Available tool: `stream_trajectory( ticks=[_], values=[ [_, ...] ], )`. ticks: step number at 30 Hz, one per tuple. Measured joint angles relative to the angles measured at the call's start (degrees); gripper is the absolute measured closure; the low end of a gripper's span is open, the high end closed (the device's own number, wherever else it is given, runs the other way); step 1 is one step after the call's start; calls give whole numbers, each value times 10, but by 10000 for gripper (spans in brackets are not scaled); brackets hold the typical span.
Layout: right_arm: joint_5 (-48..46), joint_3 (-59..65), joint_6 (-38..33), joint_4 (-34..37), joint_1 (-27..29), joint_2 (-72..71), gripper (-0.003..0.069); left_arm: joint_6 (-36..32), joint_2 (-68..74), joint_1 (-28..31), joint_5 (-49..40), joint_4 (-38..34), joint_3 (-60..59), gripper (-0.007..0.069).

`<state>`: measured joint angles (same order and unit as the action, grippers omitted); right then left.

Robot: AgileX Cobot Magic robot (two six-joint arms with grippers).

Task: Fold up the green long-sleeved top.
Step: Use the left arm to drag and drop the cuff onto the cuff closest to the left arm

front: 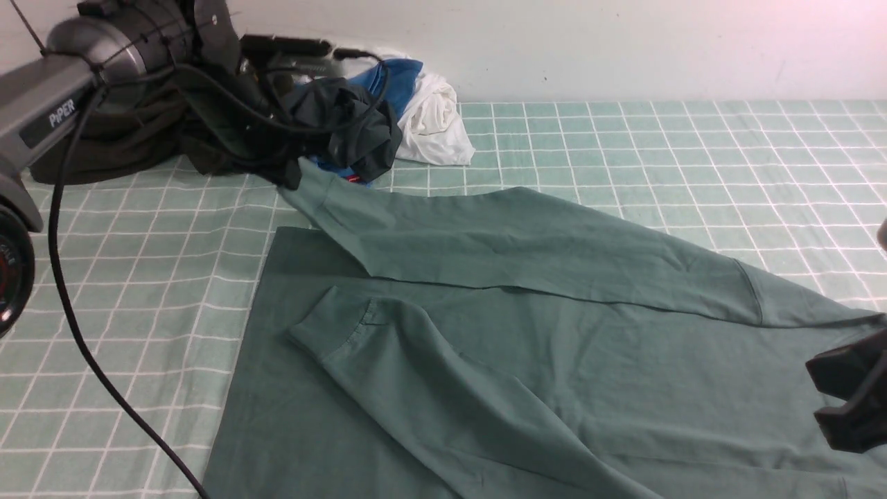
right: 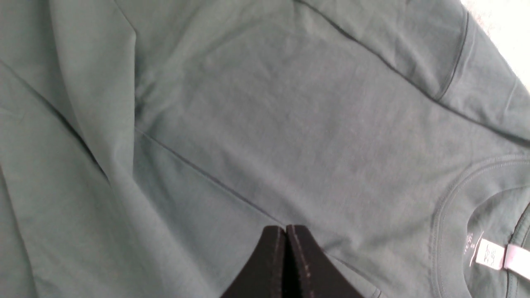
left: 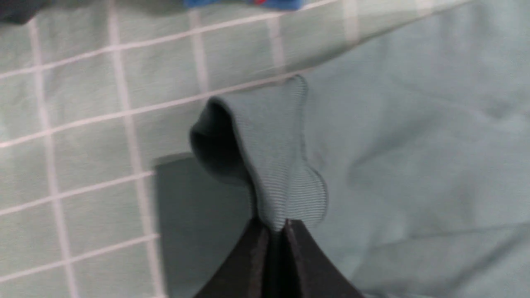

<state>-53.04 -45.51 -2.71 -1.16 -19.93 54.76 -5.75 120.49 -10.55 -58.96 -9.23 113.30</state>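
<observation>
The green long-sleeved top (front: 527,360) lies spread on the gridded cloth (front: 624,138). One sleeve is folded over the body, its cuff (front: 332,326) resting near the left side. The other sleeve (front: 527,242) stretches from the right shoulder toward the back left. There my left gripper (left: 273,225) is shut on its ribbed cuff (left: 281,165), which bulges out of the jaws. The gripper's tip (front: 290,177) shows dark in the front view. My right gripper (right: 285,227) (front: 852,395) hangs shut over the chest with nothing in it. The collar (right: 455,194) and the white neck label (right: 497,256) lie close by.
A heap of clothes sits at the back left against the wall: a blackish garment (front: 346,125), a blue one (front: 395,76) and a white one (front: 436,118). A black cable (front: 69,312) hangs from the left arm across the cloth's left side.
</observation>
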Motion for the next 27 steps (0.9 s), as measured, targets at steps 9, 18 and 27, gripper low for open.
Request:
stream_trajectory(
  ticks=[9, 18, 27],
  values=[
    [-8, 0, -4, -2, 0, 0, 673, -2, -210, -34, -60, -87, -111, 608],
    [-28, 0, -4, 1, 0, 0, 673, -18, -399, -32, 59, -95, -554, 578],
    [-95, -24, -24, 12, -1, 0, 673, -129, -426, -35, 95, -114, -703, 221]
  ],
)
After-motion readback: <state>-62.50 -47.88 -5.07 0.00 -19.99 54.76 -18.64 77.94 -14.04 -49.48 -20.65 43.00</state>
